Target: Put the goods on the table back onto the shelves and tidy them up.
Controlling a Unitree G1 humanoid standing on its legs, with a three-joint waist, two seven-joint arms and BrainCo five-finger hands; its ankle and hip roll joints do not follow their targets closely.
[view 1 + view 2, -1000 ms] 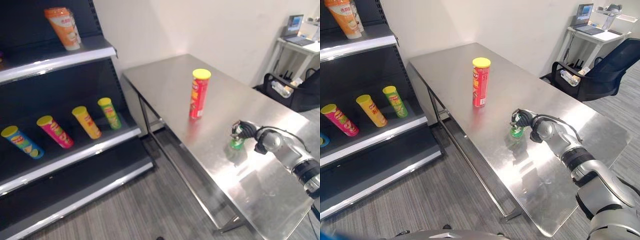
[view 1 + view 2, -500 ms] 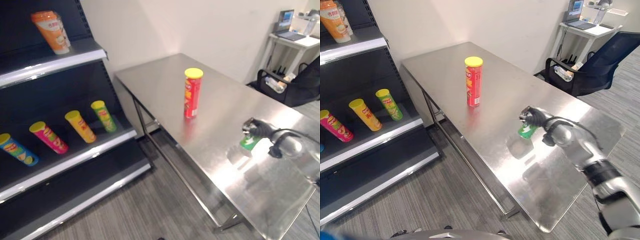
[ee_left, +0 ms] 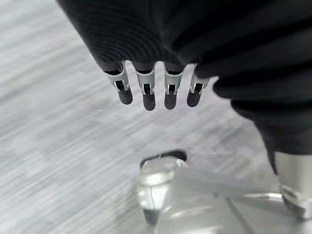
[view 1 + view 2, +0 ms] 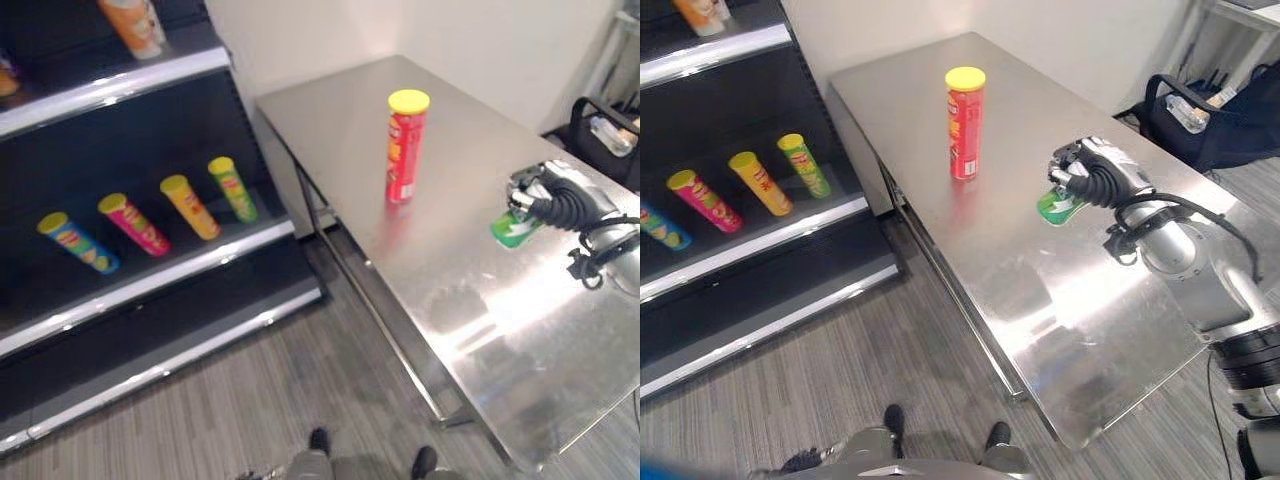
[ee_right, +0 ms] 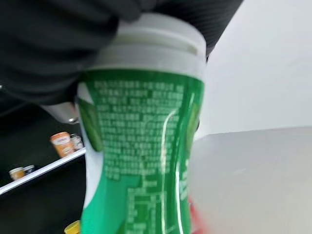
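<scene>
Above steel table (image 4: 1040,300): right robot hand (image 4: 1095,180) clamped on tilted green bottle (image 4: 1060,205), red can (image 4: 965,122) upright nearby.

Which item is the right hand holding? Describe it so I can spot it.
Find the steel table. Near its right side the right hand grips a small green bottle with a white cap, tilted. The table's other item, a tall red can, stands upright, yellow-lidded.

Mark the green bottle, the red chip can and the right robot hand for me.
green bottle (image 5: 141,161): right wrist view, label on its body.
red chip can (image 4: 402,160): left eye view, side wall.
right robot hand (image 4: 1095,178): right eye view, dark ribbed back.
</scene>
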